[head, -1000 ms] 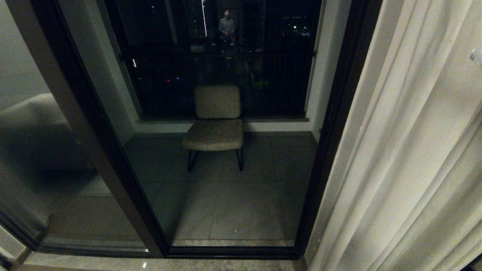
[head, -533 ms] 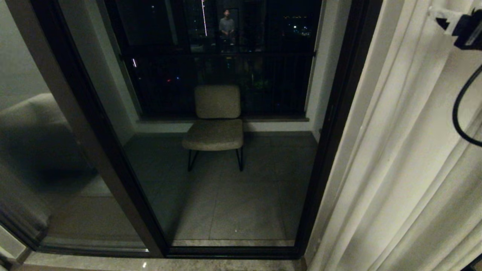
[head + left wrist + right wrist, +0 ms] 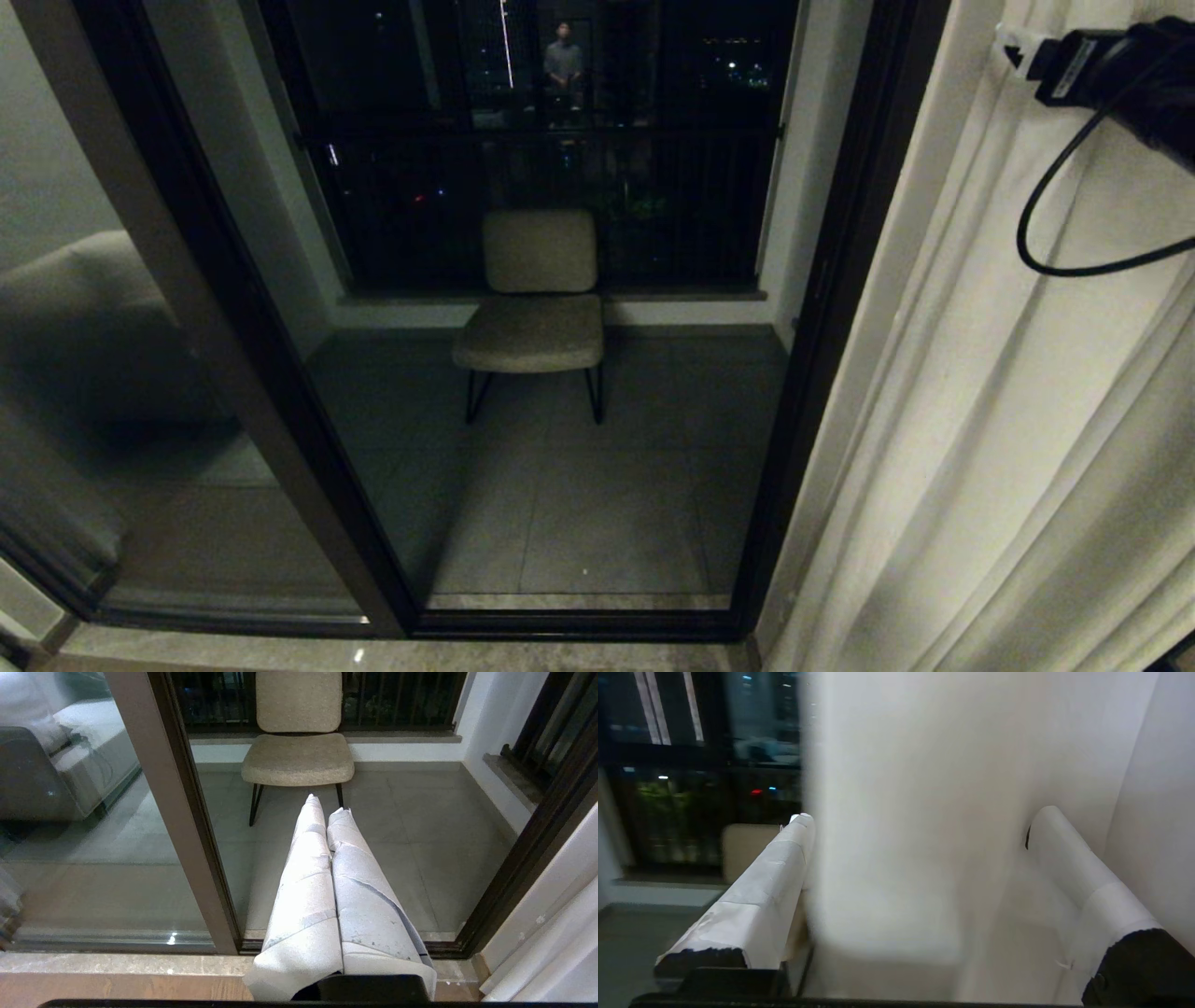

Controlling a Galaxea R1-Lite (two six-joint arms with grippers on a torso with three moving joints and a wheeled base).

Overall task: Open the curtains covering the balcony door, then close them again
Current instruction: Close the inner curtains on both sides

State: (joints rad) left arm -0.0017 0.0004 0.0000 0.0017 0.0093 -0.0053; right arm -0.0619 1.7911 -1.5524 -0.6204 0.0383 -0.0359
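Note:
The balcony door [image 3: 822,327] has a dark frame and bare glass. One cream curtain [image 3: 1008,420] hangs in pleats, drawn aside at the right of the door. My right gripper [image 3: 1016,49] reaches in high at the upper right, near the curtain's inner edge. In the right wrist view it [image 3: 924,815] is open, its white-wrapped fingers [image 3: 770,877] wide apart with a fold of curtain [image 3: 901,882] between them. My left gripper [image 3: 327,807] is shut and empty, held low and pointing at the foot of the door. A strip of curtain [image 3: 560,933] shows beside it.
A beige chair [image 3: 537,308] stands on the balcony tiles behind the glass. A person's reflection [image 3: 563,61] shows high in the pane. A black cable [image 3: 1055,233] loops down from the right arm in front of the curtain. The door's sill [image 3: 560,625] runs along the floor.
My right arm has come up into the head view from the right and moved left across the curtain towards its inner edge. The door, chair and curtain have stayed put.

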